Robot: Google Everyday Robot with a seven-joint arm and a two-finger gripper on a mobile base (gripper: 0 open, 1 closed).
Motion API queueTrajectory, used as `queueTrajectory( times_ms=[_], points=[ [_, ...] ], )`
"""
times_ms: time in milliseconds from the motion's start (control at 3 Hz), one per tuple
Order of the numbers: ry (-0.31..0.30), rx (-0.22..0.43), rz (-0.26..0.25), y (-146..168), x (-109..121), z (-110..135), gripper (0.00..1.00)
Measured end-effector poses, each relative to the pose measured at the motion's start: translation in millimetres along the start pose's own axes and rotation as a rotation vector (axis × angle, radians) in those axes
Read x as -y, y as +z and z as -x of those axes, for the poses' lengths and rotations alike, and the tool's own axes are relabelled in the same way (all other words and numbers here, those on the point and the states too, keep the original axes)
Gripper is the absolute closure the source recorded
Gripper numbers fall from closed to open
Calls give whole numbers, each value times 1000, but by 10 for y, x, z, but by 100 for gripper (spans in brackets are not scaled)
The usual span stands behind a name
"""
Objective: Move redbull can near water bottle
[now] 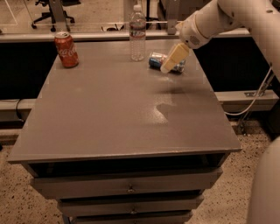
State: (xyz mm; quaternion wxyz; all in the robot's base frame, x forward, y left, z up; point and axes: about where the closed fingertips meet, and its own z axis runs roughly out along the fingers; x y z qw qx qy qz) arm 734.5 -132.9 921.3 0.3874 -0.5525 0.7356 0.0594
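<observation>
- My pincer (168, 64) hangs at the far right of the desk (109, 118), above the desk on the near side of the redbull can (155, 61). Its cream-coloured end slants down and to the left across the can's middle.
- Pincer state: can't tell whether it is apart, together or clamped on the can. Contact with the can can't be confirmed either.
- The redbull can lies on its side on the desk top, long axis roughly left to right. Only its blue-silver left end and a sliver of its right end show. The middle, logo included, is hidden behind my pincer.
- The water bottle (137, 33) stands upright near the far edge, white cap on. It is near the can's left end, with a strip of bare desk between them.
- A Coca-Cola can (66, 49) stands upright at the far left corner, well apart from both.
- My white arm (227, 17) comes in from the upper right and is cut off by the top and right edges. Another white part of me fills the lower right corner, also cut off.
- A glare patch (164, 111) sits right of desk centre.
- Drawers (131, 188) run under the top. The lowest is cut by the bottom edge.
- A cable (256, 94) hangs right of the desk, ends out of sight.
- A chair base (48, 8) is at the top left, mostly cropped.
</observation>
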Motion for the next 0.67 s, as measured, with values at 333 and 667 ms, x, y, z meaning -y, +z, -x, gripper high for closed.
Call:
queueTrajectory(
  times_ms=[333,667],
  points=[
    [21,72,-41,-620,16,-401,0],
    [18,64,-30,-511,1,-347,0]
  ],
)
